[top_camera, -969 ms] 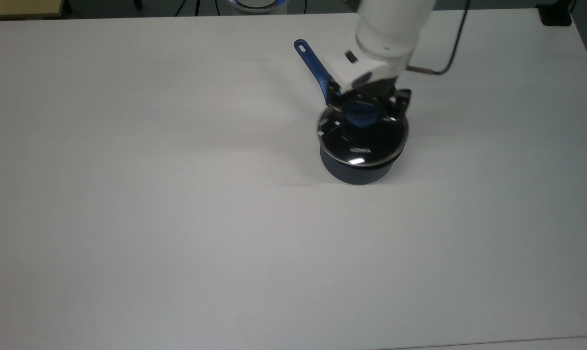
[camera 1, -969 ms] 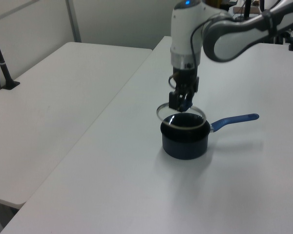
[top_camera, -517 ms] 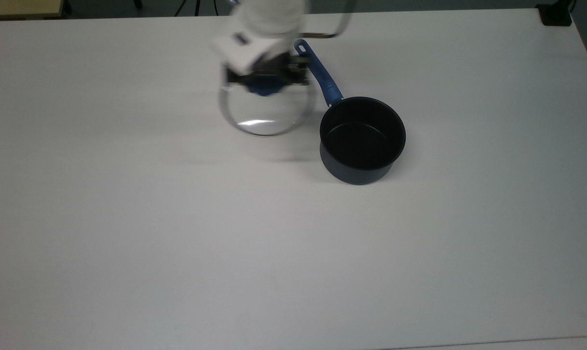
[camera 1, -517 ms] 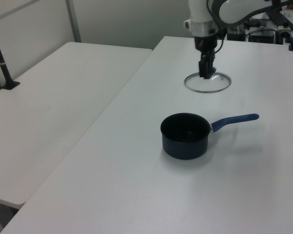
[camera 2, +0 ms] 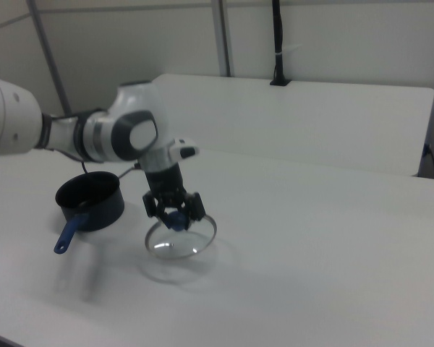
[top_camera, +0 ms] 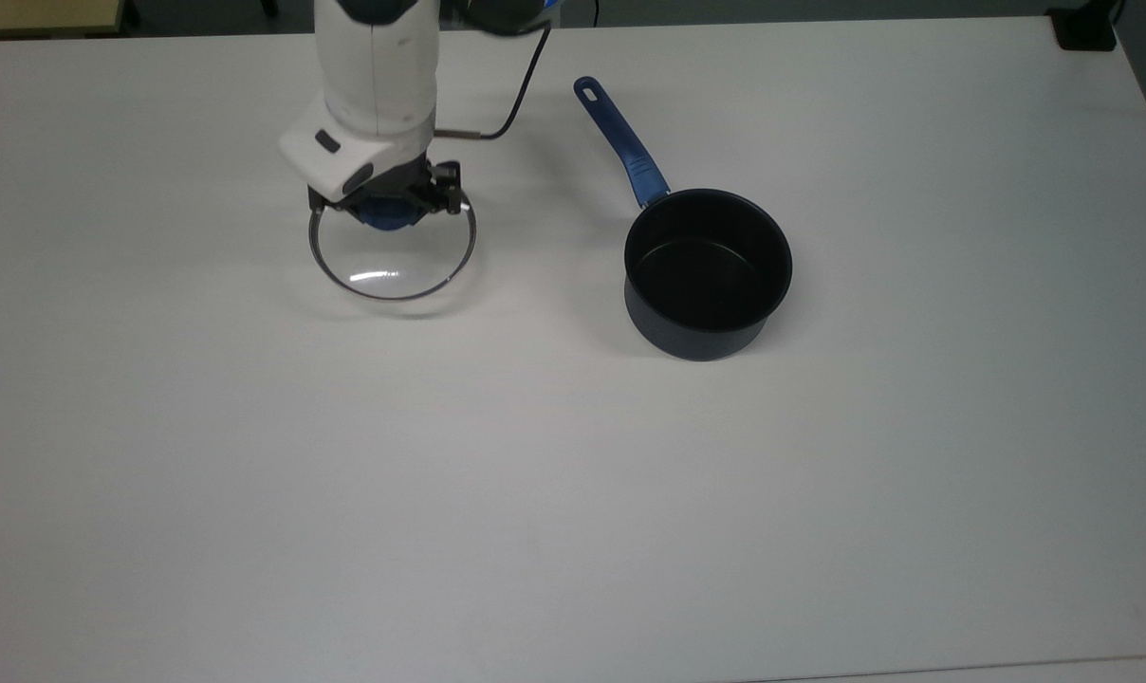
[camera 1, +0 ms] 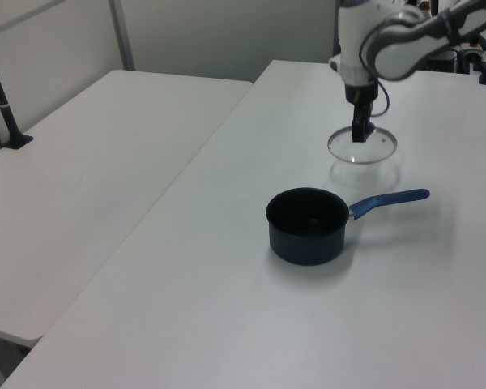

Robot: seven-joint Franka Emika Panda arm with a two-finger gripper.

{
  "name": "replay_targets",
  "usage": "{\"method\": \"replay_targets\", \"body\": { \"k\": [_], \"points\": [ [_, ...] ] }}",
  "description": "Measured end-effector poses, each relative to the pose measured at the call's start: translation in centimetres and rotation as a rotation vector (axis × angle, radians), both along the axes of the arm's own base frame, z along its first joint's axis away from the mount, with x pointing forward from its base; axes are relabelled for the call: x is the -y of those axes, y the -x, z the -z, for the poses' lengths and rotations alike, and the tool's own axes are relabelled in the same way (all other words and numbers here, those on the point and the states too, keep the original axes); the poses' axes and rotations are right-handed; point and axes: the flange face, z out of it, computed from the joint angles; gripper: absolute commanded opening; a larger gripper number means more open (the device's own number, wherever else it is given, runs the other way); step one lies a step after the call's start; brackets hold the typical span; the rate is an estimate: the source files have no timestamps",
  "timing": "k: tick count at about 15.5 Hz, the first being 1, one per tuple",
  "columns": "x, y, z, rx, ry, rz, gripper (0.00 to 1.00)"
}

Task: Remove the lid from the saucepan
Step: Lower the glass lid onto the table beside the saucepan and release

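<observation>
The gripper (top_camera: 388, 204) holds the lid (top_camera: 393, 256) by its blue knob (top_camera: 386, 214). The two fingers (camera 2: 151, 205) are pinched shut on the knob, one on each side, and the glass disc hangs just under them. In the right view the lid is a little above the white table (top_camera: 573, 474), with its shadow on the table below it. The lid is tipped a bit, not quite flat.

The saucepan (top_camera: 708, 275) sits open on the table, well apart from the lid. In the top view it is to the right of the lid. You can see its black inside. Its long blue handle (top_camera: 620, 140) points to the top view's upper left.
</observation>
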Motion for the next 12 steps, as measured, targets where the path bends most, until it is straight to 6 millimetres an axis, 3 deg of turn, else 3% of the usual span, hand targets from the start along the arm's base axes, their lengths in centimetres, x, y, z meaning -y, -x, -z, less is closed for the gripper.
{"method": "replay_targets", "body": {
  "k": [1, 4, 5, 7, 12],
  "points": [
    [0.3, 0.3, 1.3, 0.006, -0.004, -0.001, 0.53],
    [0.5, 0.5, 3.3, 0.004, -0.01, 0.001, 0.71],
    [0.5, 0.4, 3.5, 0.004, -0.01, 0.007, 0.85],
    [0.5, 0.4, 3.4, 0.009, -0.009, 0.032, 1.0],
    [0.5, 0.0, 2.0, 0.051, -0.003, 0.111, 1.0]
  ]
}}
